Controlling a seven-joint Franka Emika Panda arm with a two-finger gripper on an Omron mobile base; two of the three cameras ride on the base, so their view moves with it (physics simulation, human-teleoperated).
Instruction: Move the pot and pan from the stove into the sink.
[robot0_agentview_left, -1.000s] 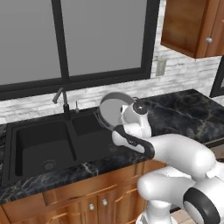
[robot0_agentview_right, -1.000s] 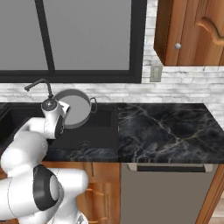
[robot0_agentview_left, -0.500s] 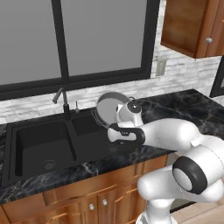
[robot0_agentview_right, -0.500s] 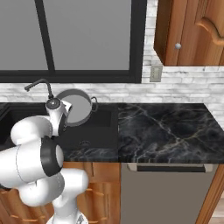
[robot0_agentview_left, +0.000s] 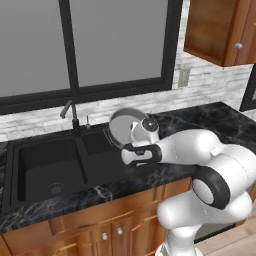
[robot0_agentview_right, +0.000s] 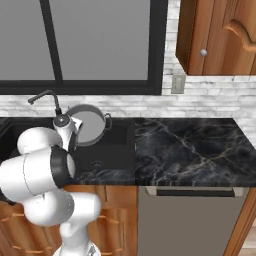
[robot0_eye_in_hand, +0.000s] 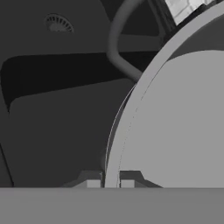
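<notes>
The gripper (robot0_eye_in_hand: 110, 183) is clamped on the rim of the pot (robot0_agentview_left: 126, 127), one finger inside the wall and one outside, as the hand view shows with the thin metal edge running between the two tips. The pot hangs tipped on its side above the right basin of the sink (robot0_agentview_left: 30, 150), its open mouth turned toward the room, and one loop handle shows at about 2 o'clock on it in the right base view. The faucet (robot0_agentview_left: 70, 111) stands just to the pot's 9 o'clock in the left base view, close enough to matter. In my judgement the step in hand is lowering the pot into the basin, and doing it well means levelling the pot first, since a rim pinch on a tilted vessel lets the weight twist in the jaws. The descent should stay over the middle of the right basin, away from the faucet and the divider at 9 o'clock and the counter (robot0_agentview_right: 190, 145) edge at 3 o'clock. The jaws should part only once the base rests on the basin floor. The pan and stove are not to be seen here, so that half waits.
</notes>
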